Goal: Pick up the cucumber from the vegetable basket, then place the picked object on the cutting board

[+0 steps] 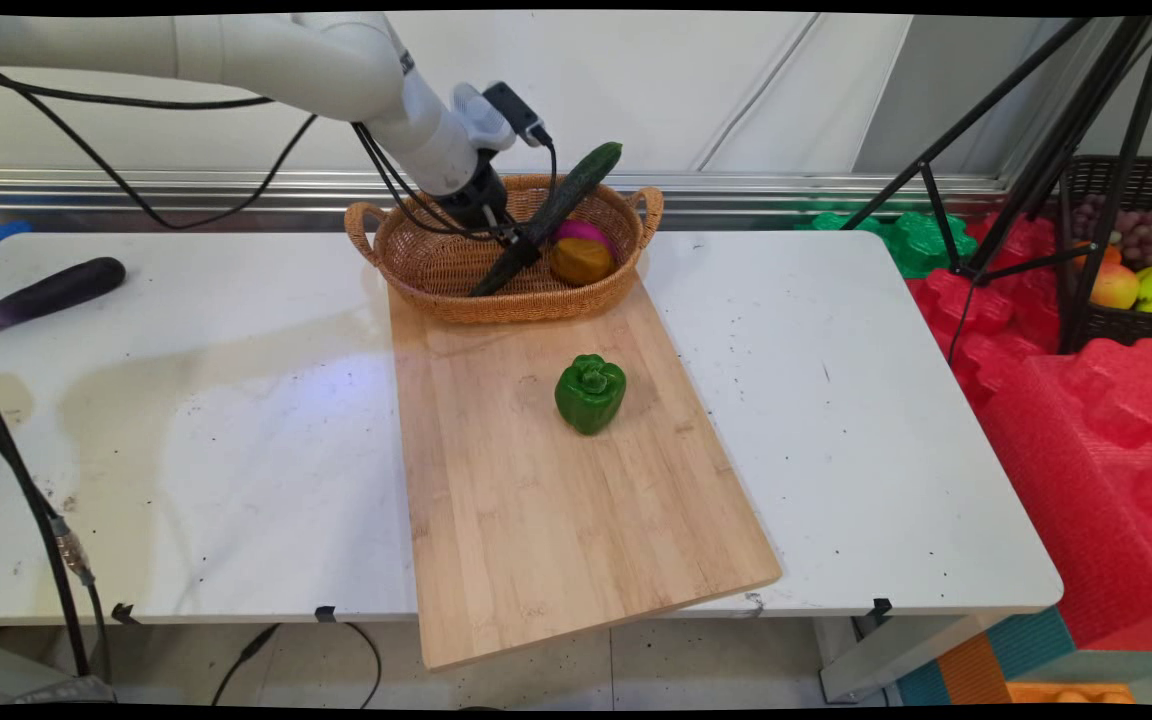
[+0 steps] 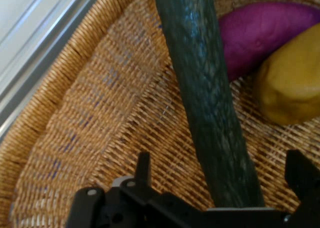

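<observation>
A: where's the gripper (image 1: pixel 511 243)?
B: upper centre of frame, down inside the wicker basket (image 1: pixel 416 262); its fingers (image 2: pixel 143 169) stand wide apart either side of the cucumber (image 1: pixel 561 205); one sits clear of it, the other is at the frame's lower right, contact there not visible; I see no grip on it.
A: cucumber itself?
B: long, dark green, bumpy skin; tilted, low end in the basket by the gripper, top end poking over the back rim toward upper right.
A: neighbours?
B: purple sweet potato (image 2: pixel 265 30) and yellow-brown potato (image 2: pixel 292 83) just right of it, touching each other; basket sits on the far end of the wooden board (image 1: pixel 536 500); green pepper (image 1: pixel 590 392) mid-board, well apart; eggplant (image 1: pixel 46 293) at left on the table (image 1: pixel 886 400).
A: hidden?
B: cucumber's low end, behind the linkage; eggplant tip cut at frame edge.
</observation>
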You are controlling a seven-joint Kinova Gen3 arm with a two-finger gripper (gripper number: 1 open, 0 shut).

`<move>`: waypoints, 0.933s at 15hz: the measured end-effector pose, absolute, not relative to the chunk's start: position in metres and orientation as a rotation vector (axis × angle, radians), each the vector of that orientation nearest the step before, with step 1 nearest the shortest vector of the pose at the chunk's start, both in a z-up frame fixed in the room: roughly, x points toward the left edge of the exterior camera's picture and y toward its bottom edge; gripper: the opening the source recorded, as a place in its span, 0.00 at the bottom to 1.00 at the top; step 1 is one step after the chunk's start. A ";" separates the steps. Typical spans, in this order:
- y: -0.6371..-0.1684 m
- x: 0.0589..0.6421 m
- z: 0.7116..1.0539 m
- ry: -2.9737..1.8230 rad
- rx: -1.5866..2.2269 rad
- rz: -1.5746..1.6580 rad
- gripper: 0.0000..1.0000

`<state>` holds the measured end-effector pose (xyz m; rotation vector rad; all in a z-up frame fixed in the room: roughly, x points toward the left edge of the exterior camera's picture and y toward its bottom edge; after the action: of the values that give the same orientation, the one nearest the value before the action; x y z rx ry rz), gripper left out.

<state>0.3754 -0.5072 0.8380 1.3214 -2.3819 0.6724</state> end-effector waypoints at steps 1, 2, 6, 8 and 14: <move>-0.511 0.375 0.832 -2.391 1.323 0.664 1.00; -0.514 0.376 0.827 -2.398 1.325 0.657 1.00; -0.520 0.378 0.815 -2.405 1.349 0.643 0.00; -0.520 0.380 0.813 -2.396 1.361 0.641 0.00; -0.514 0.384 0.829 -2.337 1.362 0.684 0.00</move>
<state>0.3835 -0.5143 0.8287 1.3618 -2.3375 0.6837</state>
